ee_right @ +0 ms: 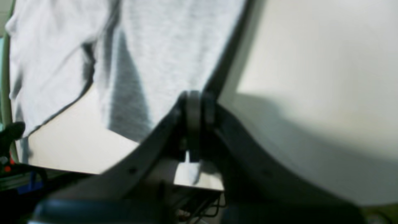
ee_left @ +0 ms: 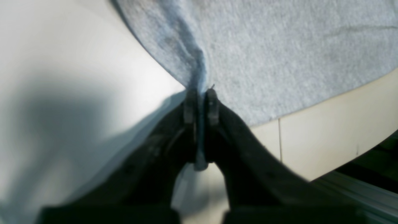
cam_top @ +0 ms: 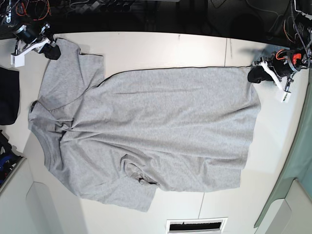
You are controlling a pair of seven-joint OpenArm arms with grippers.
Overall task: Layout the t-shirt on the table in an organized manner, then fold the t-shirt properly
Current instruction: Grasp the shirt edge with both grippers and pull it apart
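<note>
The grey t-shirt (cam_top: 151,131) lies spread across the white table (cam_top: 146,46), back side up as far as I can see, with no lettering showing. Its collar end sits toward the left of the overhead view and its hem toward the right. One sleeve reaches up to the far left corner, and the other is folded under itself near the bottom edge, where the cloth bunches into a small wrinkle. The left gripper (ee_left: 200,93) is pinched shut on the hem corner of the shirt; from its wrist camera a thin fold of fabric runs between the two dark fingers (ee_left: 188,107), and the cloth rises in a ridge from that pinch. The right gripper (ee_right: 196,99) is likewise closed tight on the edge of the shirt at the sleeve corner, with a narrow strip of grey cloth caught between its jaws. Both arms sit at the table's far edge, well apart, one at each end of the shirt.
</note>
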